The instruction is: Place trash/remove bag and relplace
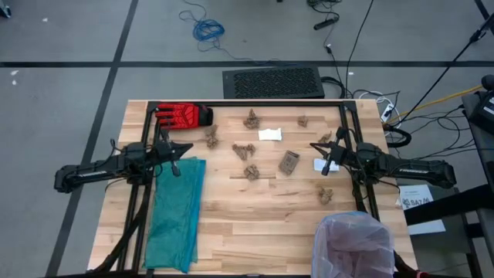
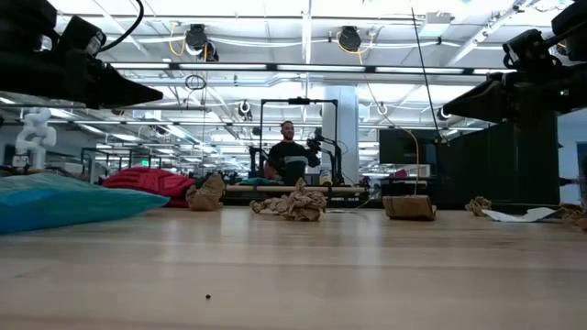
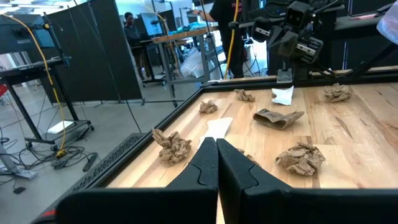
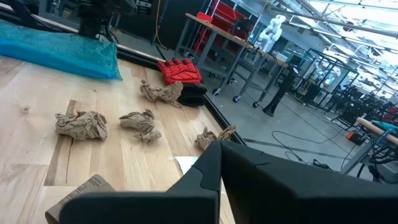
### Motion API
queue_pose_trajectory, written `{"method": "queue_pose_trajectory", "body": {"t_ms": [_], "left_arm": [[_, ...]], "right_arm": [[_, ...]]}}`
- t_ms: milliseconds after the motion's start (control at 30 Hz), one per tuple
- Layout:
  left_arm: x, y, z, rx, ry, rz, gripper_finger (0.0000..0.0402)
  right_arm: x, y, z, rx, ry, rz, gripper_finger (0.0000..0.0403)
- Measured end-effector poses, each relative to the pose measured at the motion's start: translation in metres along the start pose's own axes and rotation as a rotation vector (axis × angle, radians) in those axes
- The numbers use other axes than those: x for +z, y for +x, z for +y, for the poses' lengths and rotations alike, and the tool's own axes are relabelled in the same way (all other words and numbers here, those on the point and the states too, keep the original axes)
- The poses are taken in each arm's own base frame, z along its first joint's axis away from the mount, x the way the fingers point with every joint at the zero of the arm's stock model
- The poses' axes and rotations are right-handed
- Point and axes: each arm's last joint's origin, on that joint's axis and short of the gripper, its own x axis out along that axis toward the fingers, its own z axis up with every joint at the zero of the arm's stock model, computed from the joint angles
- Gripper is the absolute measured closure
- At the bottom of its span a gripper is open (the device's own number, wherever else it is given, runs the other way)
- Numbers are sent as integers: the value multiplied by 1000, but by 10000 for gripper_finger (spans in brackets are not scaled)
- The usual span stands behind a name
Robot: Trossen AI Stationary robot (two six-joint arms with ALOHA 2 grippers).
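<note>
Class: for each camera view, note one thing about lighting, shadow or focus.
High view: even light, soft shadows under the paper wads. Low view: bright ceiling lights behind, arms silhouetted, near tabletop blurred. Left wrist view: left gripper dark against the pale wood. Right wrist view: right gripper equally dark, red glove vivid.

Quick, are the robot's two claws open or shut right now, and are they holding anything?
Left gripper: shut, holding nothing, above the table near the teal bag.
Right gripper: shut, holding nothing, above the table.
</note>
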Motion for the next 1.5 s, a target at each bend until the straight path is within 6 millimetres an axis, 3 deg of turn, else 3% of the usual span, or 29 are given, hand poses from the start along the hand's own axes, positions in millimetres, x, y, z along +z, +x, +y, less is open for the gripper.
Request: {"method": "queue_pose_trajectory", "body": {"t_ms": [933, 1033, 1200, 1333, 1500], "left_arm": [[0, 0, 0, 0, 0, 0, 402], [0, 0, 0, 0, 0, 0, 402], [0, 0, 0, 0, 0, 0, 402], [0, 0, 0, 0, 0, 0, 402], [0, 0, 0, 0, 0, 0, 402]], "right_arm": [[0, 0, 0, -4, -9, 0, 403], [0, 0, -2, -48, -83, 12, 403], [1, 0, -1, -20, -360, 0, 403], [2, 0, 2, 100, -210, -70, 403], [15, -1, -1, 120, -4, -215, 403]]}}
